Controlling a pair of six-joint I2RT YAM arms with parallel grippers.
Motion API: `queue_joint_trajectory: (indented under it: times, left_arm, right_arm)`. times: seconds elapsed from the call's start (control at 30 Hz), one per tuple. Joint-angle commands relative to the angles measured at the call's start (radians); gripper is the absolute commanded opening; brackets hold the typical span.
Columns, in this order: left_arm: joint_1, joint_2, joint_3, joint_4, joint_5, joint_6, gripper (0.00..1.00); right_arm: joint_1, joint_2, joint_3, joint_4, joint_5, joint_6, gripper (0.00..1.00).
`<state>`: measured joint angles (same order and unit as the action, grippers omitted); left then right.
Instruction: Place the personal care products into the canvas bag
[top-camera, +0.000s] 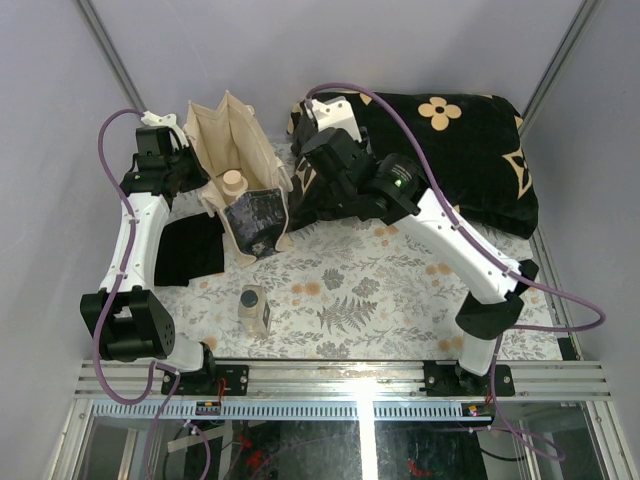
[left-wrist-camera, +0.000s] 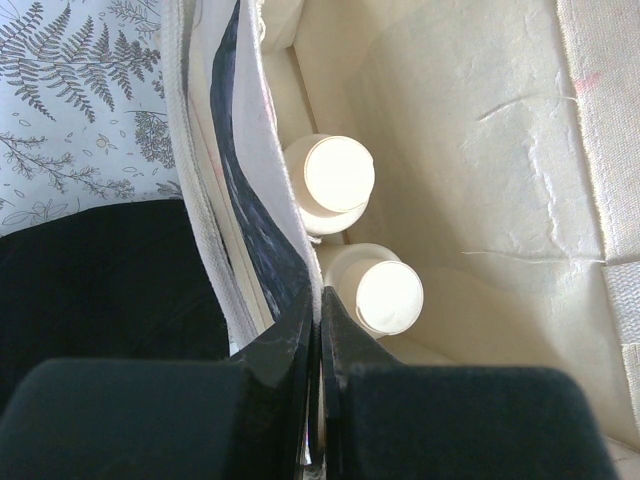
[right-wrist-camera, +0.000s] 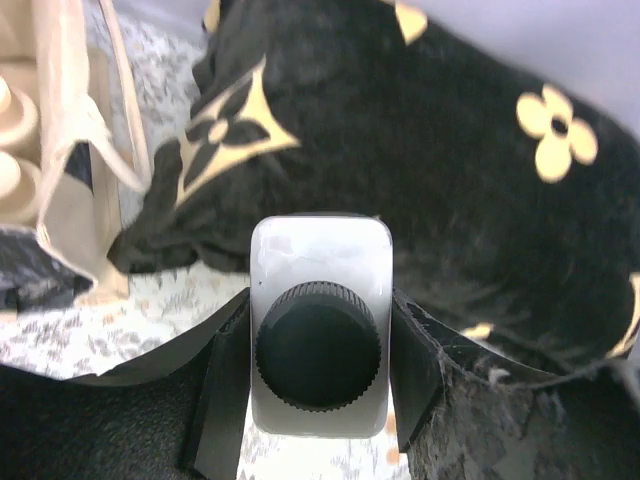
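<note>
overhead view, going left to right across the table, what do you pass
black cloth → canvas bag → black cushion; the tan bottle stands nearer than the bag, in line with it, so it is left out

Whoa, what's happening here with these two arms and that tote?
Two robot arms are packing small toiletry bottles into a canvas bag. The left tool is shut on the bag's wall, apparently holding it open. Two round beige bottles already stand inside. The right tool grips a white bottle with a dark cap, between the bag and a black cushion, not yet in the bag. A small tan bottle stands untouched on the table.
</note>
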<state>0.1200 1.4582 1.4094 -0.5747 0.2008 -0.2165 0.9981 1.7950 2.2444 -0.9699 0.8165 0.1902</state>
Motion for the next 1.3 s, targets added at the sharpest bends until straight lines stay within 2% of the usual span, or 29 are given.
queue_joint_trajectory:
  times: [0.0,0.13,0.33,0.47,0.7,0.9,1.1,1.27]
  left_arm:
    - [0.008,-0.001,-0.003,0.036,-0.019,0.002,0.00]
    - [0.007,0.008,0.006,0.035,-0.028,0.005,0.00]
    - [0.008,0.023,0.013,0.033,-0.033,0.002,0.00]
    - [0.008,0.023,-0.002,0.045,-0.032,-0.003,0.00]
    - [0.007,0.018,-0.043,0.079,-0.034,-0.009,0.00]
    - [0.007,0.007,-0.082,0.102,-0.014,-0.021,0.00]
    - [0.008,-0.020,-0.083,0.105,-0.015,-0.021,0.00]
    - [0.007,-0.040,-0.056,0.077,-0.003,-0.012,0.00]
  right_arm:
    - [-0.001,-0.083,-0.072,0.598,0.039,-0.354,0.00]
    - [0.000,-0.066,-0.105,0.806,-0.092,-0.484,0.00]
    - [-0.001,0.021,-0.028,0.954,-0.216,-0.624,0.00]
    - [-0.001,0.073,0.037,1.041,-0.292,-0.663,0.00]
    - [0.000,0.157,0.144,1.113,-0.442,-0.619,0.00]
    - [0.000,0.193,0.151,1.167,-0.558,-0.542,0.00]
    - [-0.015,0.265,0.171,1.087,-0.685,-0.394,0.00]
    - [-0.042,0.317,0.138,1.048,-0.716,-0.322,0.00]
